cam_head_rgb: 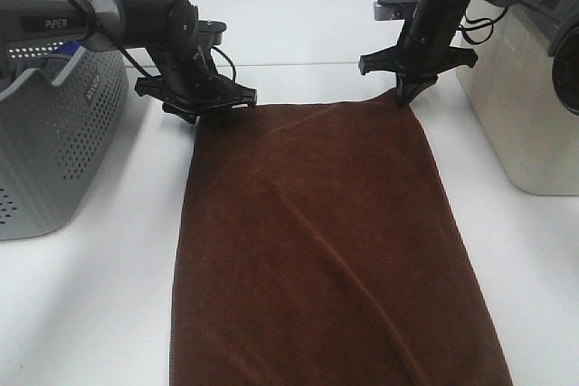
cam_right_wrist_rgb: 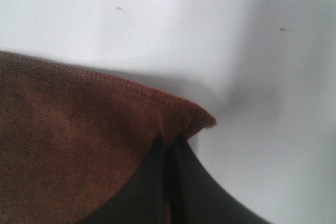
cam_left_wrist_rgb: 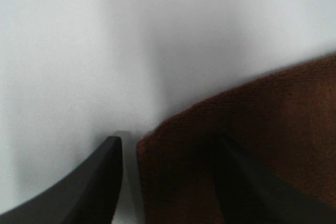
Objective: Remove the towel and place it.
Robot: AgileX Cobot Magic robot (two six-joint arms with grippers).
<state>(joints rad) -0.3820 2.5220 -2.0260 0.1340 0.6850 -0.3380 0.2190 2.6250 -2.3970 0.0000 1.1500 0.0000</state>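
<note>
The dark reddish-brown towel (cam_head_rgb: 317,241) lies spread flat on the white table (cam_head_rgb: 90,314) and runs off the near edge of the exterior view. My left gripper (cam_head_rgb: 213,113) is at the towel's far left corner. In the left wrist view its fingers (cam_left_wrist_rgb: 79,187) stand apart, and the towel's corner (cam_left_wrist_rgb: 262,129) lies between them. My right gripper (cam_head_rgb: 403,95) is at the far right corner. In the right wrist view it (cam_right_wrist_rgb: 169,145) is shut on the hemmed corner (cam_right_wrist_rgb: 184,119), which is pinched up a little. No label shows.
A grey perforated basket (cam_head_rgb: 54,133) stands at the left, close to the left arm. A beige box (cam_head_rgb: 534,106) stands at the right, beside the right arm.
</note>
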